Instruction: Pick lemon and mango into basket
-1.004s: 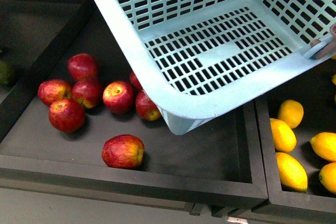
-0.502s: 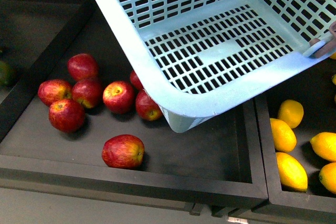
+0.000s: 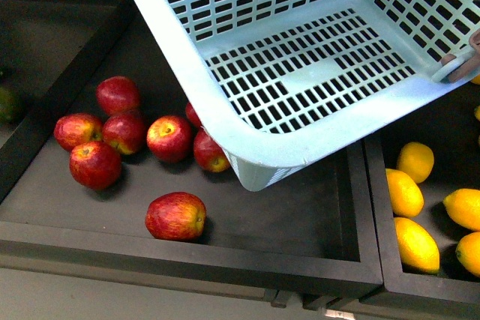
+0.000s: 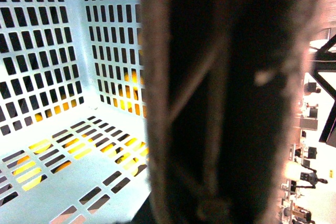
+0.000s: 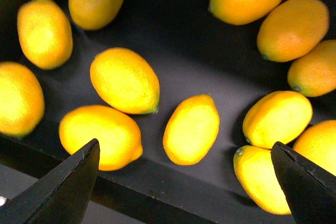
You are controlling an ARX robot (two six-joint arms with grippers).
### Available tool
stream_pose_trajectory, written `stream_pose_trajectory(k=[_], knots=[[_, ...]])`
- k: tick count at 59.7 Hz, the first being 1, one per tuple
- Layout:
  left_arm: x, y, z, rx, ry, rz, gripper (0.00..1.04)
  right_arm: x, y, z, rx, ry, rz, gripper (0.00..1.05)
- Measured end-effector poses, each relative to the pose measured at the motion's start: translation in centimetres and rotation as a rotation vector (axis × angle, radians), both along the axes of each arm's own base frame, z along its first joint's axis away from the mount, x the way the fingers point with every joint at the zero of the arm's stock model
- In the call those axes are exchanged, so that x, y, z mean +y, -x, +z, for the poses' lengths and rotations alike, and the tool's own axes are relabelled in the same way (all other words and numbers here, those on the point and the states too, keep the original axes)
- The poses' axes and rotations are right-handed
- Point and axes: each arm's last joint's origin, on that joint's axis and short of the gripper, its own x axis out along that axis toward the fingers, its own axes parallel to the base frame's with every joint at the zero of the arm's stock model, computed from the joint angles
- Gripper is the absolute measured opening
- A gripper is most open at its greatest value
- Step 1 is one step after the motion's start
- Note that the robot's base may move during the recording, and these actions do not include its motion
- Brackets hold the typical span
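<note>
The basket (image 3: 184, 73) hung tilted at upper right, its corner overhanging the apple bin (image 3: 285, 211). The right gripper (image 5: 184, 144) had its jaws wide above the lemon (image 5: 191, 128), with other lemons (image 5: 124, 80) crowding close. A dark blur (image 4: 220, 98) hid the left gripper, so its jaws could not be told.

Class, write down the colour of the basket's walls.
The basket is pale teal, clearest in the front view.

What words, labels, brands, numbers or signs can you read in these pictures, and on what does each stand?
None can be read.
The pale teal slotted plastic basket, red-skinned fruits and yellow oval lemons show no print.
Background clutter in the left wrist view is too blurred.
</note>
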Motion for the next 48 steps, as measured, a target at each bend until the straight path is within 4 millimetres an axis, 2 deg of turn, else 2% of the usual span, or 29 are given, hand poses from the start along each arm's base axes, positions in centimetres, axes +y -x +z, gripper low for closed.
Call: stream_pose_trajectory(k=[13, 33, 48], knots=[[0.0, 0.0, 0.0, 0.000, 0.000, -0.001, 0.04, 1.1, -2.0, -3.5, 0.057, 0.023, 0.165, 0.96], [0.0, 0.0, 0.0, 0.000, 0.000, 0.000, 0.04, 2.8, -4.7, -6.1, 0.096, 0.023, 0.280, 0.96], [0.0, 0.0, 0.0, 0.000, 0.000, -0.001, 0.04, 3.3, -6.5, -7.7, 0.114, 0.031, 0.307, 0.96]])
